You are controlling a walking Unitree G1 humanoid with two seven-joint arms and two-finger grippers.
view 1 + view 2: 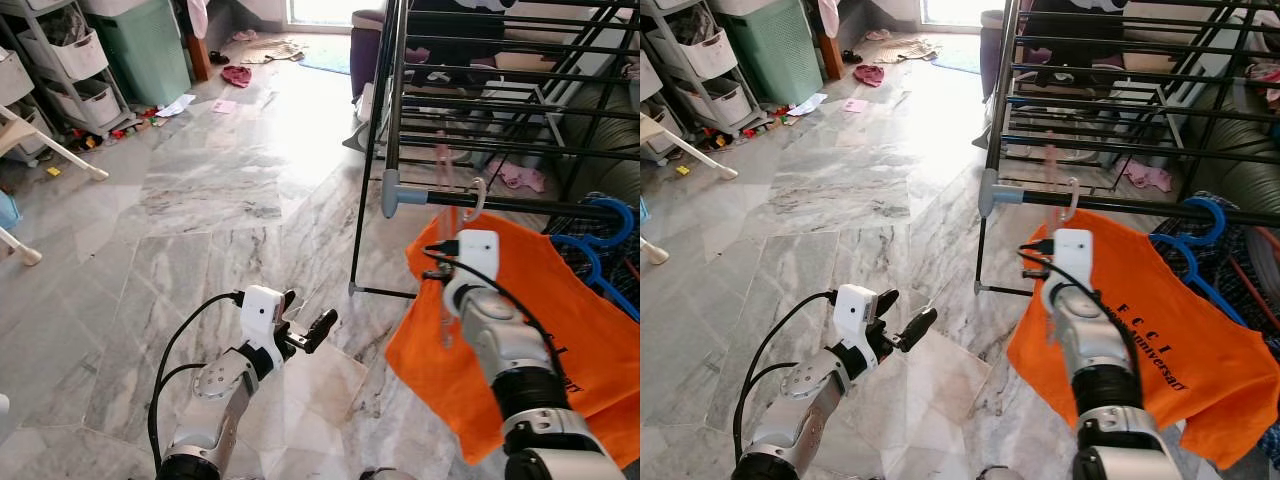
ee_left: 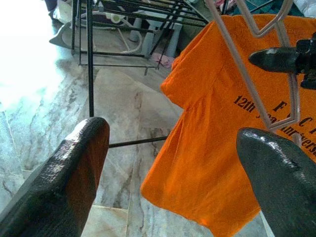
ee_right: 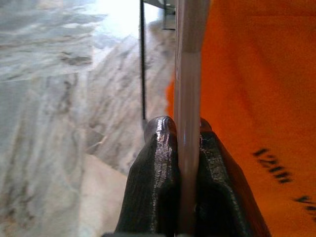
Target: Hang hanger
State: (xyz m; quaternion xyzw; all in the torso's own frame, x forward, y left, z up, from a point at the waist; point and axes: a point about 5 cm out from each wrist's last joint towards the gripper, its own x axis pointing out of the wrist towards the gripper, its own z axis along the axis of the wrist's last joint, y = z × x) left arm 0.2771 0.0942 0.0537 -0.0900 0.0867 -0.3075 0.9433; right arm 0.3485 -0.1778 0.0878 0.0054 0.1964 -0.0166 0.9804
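My right gripper (image 3: 186,126) is shut on an empty pale pink hanger (image 2: 243,74) in front of an orange T-shirt (image 1: 560,330) with dark print. The arm is raised at the right, in front of the shirt. The hanger's hook (image 1: 478,198) sits level with the near black rail (image 1: 530,206) of the drying rack; I cannot tell whether it rests on the rail. My left gripper (image 1: 311,306) is open and empty, low over the marble floor to the left of the shirt. Its wrist view looks between the wide-apart fingers (image 2: 74,168) toward the shirt.
The black drying rack (image 1: 395,100) fills the upper right, with blue hangers (image 1: 612,216) on its near rail. A green hamper (image 1: 150,45), shelves with baskets (image 1: 65,55), white chair legs (image 1: 55,150) and scattered clothes (image 1: 237,75) lie at the far left.
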